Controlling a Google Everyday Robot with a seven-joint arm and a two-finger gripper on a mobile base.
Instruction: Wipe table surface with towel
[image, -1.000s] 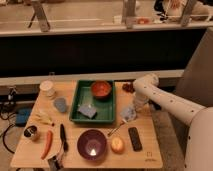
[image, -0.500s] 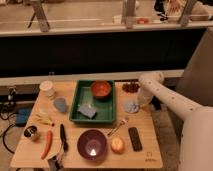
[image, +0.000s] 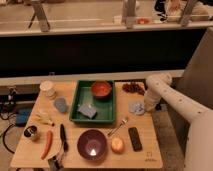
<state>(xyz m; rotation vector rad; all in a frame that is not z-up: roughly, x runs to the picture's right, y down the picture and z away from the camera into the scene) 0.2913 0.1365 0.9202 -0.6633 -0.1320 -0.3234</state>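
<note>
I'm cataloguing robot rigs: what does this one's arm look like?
The arm is smooth, white and rounded, with thick tubular links and a bulbous joint. Its gripper, at the table's right edge beside the pale blue towel, looks white too. No cables are discernible.

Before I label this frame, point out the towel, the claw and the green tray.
towel (image: 136, 107), camera view, middle of the cloth.
claw (image: 146, 108), camera view, arm's tip at the towel's right edge.
green tray (image: 74, 106), camera view, left wall.
</note>
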